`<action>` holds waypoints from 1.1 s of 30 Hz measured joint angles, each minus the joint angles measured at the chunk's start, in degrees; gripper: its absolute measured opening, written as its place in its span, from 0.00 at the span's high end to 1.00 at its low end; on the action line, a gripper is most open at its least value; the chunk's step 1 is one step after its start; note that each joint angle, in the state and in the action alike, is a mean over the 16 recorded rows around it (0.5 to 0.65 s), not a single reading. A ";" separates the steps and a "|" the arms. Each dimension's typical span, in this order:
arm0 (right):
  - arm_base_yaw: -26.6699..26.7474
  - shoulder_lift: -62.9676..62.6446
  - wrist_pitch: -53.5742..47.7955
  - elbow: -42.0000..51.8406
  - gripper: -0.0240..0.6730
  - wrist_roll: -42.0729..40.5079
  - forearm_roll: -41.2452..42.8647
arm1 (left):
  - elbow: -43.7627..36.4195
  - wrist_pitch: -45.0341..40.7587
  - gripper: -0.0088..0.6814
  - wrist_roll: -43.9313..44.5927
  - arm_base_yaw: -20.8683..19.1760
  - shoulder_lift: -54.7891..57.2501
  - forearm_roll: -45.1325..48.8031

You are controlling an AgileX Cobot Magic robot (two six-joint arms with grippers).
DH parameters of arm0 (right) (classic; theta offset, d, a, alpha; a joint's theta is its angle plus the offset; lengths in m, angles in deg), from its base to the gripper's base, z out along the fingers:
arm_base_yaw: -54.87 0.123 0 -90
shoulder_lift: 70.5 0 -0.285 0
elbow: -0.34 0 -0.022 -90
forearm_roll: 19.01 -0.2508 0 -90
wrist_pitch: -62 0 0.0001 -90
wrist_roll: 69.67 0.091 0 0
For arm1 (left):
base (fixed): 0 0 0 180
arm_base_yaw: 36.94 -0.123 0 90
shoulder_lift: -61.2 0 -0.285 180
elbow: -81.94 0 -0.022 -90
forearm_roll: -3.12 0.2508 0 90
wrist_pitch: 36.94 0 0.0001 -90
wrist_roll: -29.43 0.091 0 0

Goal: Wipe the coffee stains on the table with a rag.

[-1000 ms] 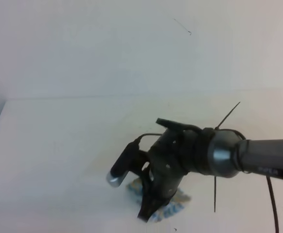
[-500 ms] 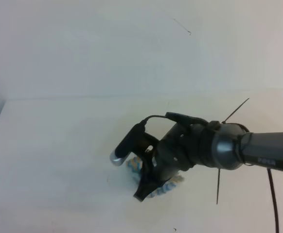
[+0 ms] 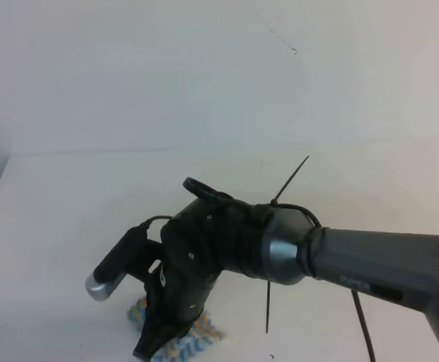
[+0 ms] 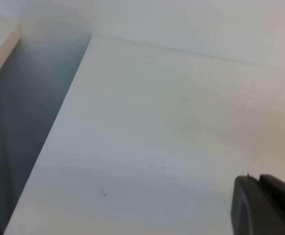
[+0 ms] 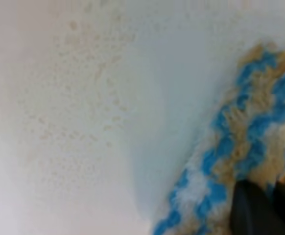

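Note:
The rag, with blue, white and tan zigzag stripes, lies bunched on the white table near the front edge. My right gripper reaches across from the right and is shut on the rag, pressing it to the table. In the right wrist view the rag fills the right side under the dark fingertips. The coffee stains show only as a faint tan speckled trace to its left. My left gripper shows only as dark tips, close together, over bare table.
The right arm's thick grey forearm spans the right half of the table, with thin cable ties sticking out. The table's left edge drops to a grey gap. A pale wall rises behind the far edge.
My right gripper has dragged the rag first away from the front edge, then to the left and back toward the front edge. The wrist has kept nearly the same angle.

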State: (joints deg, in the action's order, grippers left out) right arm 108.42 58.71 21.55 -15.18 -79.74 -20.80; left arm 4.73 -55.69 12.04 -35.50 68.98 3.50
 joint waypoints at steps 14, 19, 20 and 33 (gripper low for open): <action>-10.62 -21.21 0.29 13.23 0.97 18.73 24.09 | 0.00 0.00 0.99 0.00 0.00 0.00 0.00; -19.67 -27.11 2.46 21.57 0.97 20.51 23.82 | 0.00 0.00 0.99 0.00 0.00 0.00 0.00; -21.40 -27.74 3.34 23.21 0.97 20.20 22.61 | 0.00 0.00 0.99 0.00 0.00 0.00 0.00; -30.09 -20.71 16.61 34.66 0.94 8.55 -3.32 | 0.00 0.00 0.99 -0.02 0.00 0.00 0.00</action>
State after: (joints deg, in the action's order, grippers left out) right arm 78.33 38.00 38.16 19.48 -71.19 -24.11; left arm 4.73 -55.69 12.03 -35.50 68.98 3.50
